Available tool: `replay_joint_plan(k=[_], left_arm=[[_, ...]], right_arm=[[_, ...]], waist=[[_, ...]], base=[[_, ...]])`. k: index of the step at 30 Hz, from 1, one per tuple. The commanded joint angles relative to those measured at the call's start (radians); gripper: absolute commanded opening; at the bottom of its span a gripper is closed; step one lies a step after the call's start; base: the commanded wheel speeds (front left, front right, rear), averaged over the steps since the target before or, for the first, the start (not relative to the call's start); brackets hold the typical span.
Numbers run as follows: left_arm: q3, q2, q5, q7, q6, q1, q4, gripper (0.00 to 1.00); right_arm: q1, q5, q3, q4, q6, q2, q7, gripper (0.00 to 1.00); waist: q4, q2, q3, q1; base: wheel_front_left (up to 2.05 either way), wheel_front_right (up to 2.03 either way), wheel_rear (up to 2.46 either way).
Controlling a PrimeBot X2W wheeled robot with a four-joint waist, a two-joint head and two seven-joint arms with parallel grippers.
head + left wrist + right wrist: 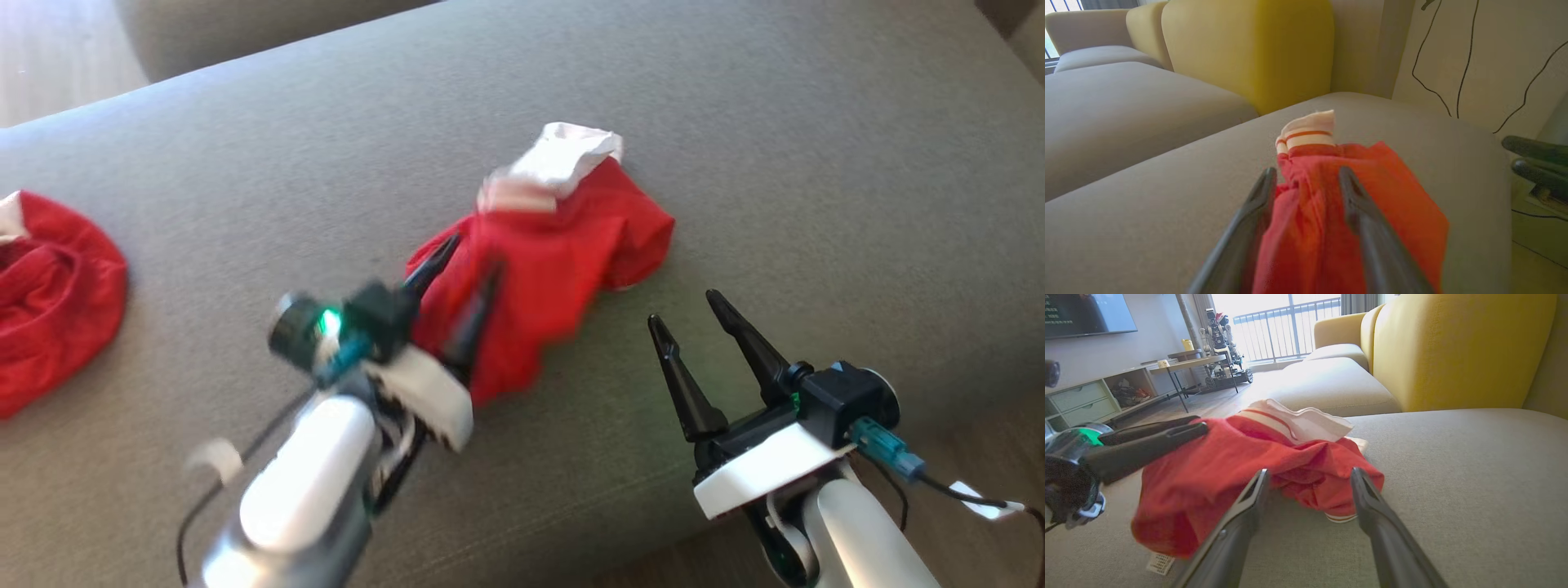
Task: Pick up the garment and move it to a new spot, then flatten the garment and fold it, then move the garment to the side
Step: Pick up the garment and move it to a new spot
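Red garment in a crumpled heap near the middle of the grey sofa cushion, resting on the fabric rather than lifted. White striped band at the end nearer the cushion's far edge, red body trailing back toward the near edge. Small white label peeking out from under the near hem in the right wrist view. At the near-left end of the heap, the left gripper, blurred in the head view, with fingers parted and a ridge of red cloth lying between them (spread too wide to be pinching it, going by the left wrist view). Released, then, and touching or just above the fabric; hard to tell which. To the right of the heap and close to the cushion's near edge, the right gripper, fingers spread wide with nothing between them, tips aimed at the garment's right-hand side, near it but clear of the cloth in the head view. Well apart, at the cushion's left edge, a second red garment, bunched and partly cut off by the frame. Beyond the cushion's far edge, a yellow backrest.
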Motion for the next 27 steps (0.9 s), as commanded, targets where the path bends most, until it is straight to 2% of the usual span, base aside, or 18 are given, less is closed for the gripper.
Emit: replay_joint_plan(k=[1, 5, 15, 21, 27], left_arm=[[0.050, 0.005, 0.013, -0.006, -0.002, -0.045, -0.042, 1.00], [0.102, -0.007, 0.040, -0.006, 0.011, 0.069, -0.100, 1.00], [0.252, -0.012, 0.157, -0.006, 0.142, 0.348, -0.379, 1.00], [0.314, -0.014, 0.208, -0.006, 0.191, 0.511, -0.521, 1.00], [0.336, -0.023, 0.247, -0.006, 0.227, 0.628, -0.587, 1.00]], right_arm=[[-0.012, -0.007, 0.021, -0.027, 0.000, 0.002, -0.002, 1.00], [0.009, -0.020, 0.011, -0.010, 0.000, 0.002, -0.002, 1.00], [0.062, -0.033, -0.021, 0.019, 0.000, 0.002, -0.002, 1.00], [0.098, -0.103, 0.000, -0.007, 0.000, 0.002, -0.002, 1.00], [0.155, -0.139, -0.059, -0.040, 0.000, 0.002, -0.002, 1.00]], waist=[[0.022, 0.0000, -0.011, 0.0000], [0.080, 0.0000, -0.057, 0.0000], [0.200, 0.0000, -0.167, 0.0000], [0.217, 0.0000, -0.201, 0.0000], [0.233, 0.0000, -0.209, 0.0000]], base=[[0.00, 0.00, 0.00], [0.00, 0.00, 0.00], [0.00, 0.00, 0.00], [0.00, 0.00, 0.00], [0.00, 0.00, 0.00]])
